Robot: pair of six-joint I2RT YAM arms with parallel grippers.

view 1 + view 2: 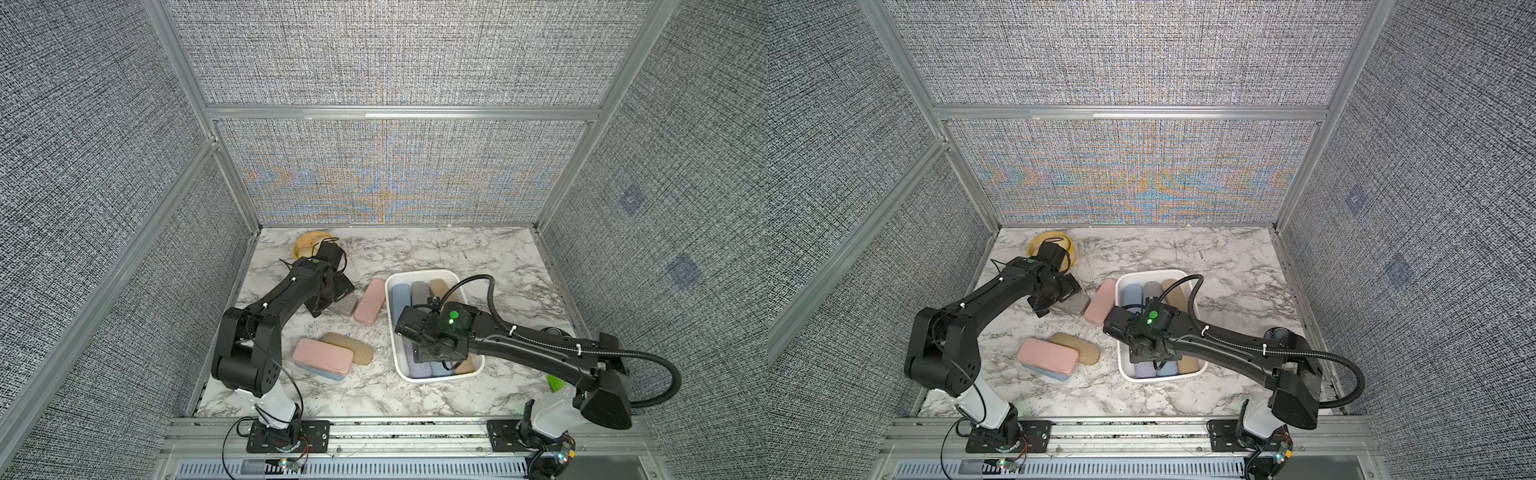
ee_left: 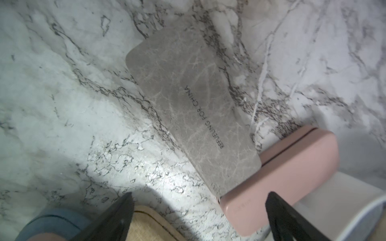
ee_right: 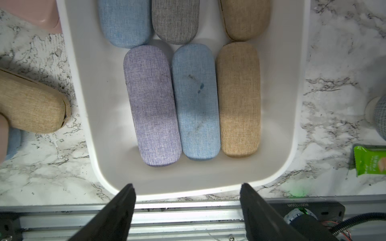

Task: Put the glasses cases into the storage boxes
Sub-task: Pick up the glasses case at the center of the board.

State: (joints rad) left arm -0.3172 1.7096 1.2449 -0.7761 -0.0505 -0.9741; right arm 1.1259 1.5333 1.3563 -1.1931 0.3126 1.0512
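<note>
The white storage box (image 1: 432, 274) holds several glasses cases in two rows, with a lavender (image 3: 152, 104), a blue (image 3: 196, 100) and a tan case (image 3: 239, 98) in the near row. My right gripper (image 3: 187, 185) hangs open and empty above the box's near end. On the table lie a flat grey marbled case (image 2: 188, 108), a pink case (image 1: 370, 306) touching it beside the box, a tan case (image 1: 353, 348), and a second pink case (image 1: 323, 356) resting on a blue one (image 1: 328, 376). My left gripper (image 2: 200, 195) hovers open over the grey case, holding nothing.
A yellow steamer basket (image 1: 309, 245) stands at the back left, partly behind the left arm. A green snack packet (image 3: 369, 160) and a dark patterned bowl (image 3: 378, 116) lie right of the box. An aluminium rail (image 3: 188, 217) runs along the table's front edge.
</note>
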